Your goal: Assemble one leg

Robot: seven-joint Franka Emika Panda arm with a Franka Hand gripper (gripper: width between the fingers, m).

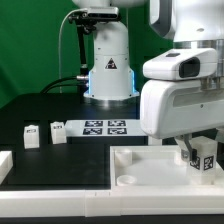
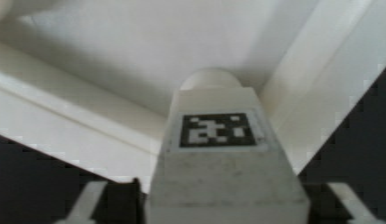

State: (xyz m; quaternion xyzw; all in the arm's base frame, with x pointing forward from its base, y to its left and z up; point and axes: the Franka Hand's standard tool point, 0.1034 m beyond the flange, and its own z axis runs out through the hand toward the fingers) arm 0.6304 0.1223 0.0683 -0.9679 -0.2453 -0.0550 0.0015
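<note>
Nearest the exterior camera lies the large white tabletop, a flat slab with a round socket near its front corner, and everything else is best placed from it. Above its far right part, as the exterior view has it, looms the arm's bulky white wrist housing, which hides much of the scene behind. Behind the tabletop, on the black table, the arm's white base stands with a warning triangle on its front, and the marker board lies flat just before it. Under the wrist housing the gripper hangs over the tabletop's right end, its two dark fingers closing on the leg. In the wrist view that leg is a pale, tapering cuboid peg with a black-and-white square tag on the face toward the camera, its far end close over the white tabletop; whether it touches cannot be told. To the tabletop's left and further back, two more small white pegs stand upright on the table, apart from each other.
</note>
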